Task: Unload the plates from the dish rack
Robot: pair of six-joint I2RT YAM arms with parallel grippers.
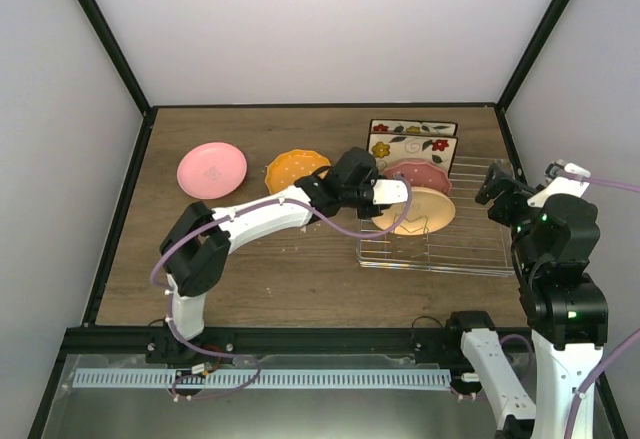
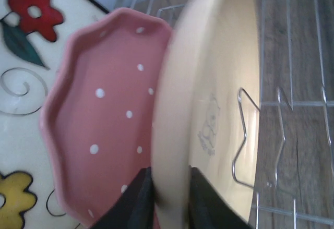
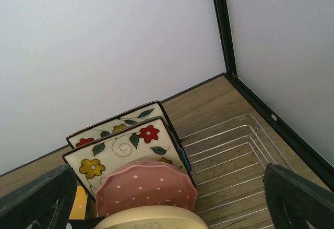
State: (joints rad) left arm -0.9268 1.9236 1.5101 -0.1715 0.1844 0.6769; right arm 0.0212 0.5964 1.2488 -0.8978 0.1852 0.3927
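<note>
Overhead, a brown wooden surface (image 1: 300, 279) is seen between pale walls. A silver wire dish rack (image 1: 470, 244) is set on its right half. Two square cream flower-patterned plates (image 3: 130, 145) are stood at the rack's far end, one behind the other. A dotted pink scalloped plate (image 2: 104, 124) is propped in front of them, then a yellow plate (image 2: 219, 83), both tilted. The yellow plate's rim is clamped by the left end effector (image 2: 169, 184). A plain pink plate (image 1: 211, 170) and an orange plate (image 1: 293, 168) are laid flat left of the rack. The right end effector (image 3: 169, 187) is held near the rack's right side, fingers wide apart.
</note>
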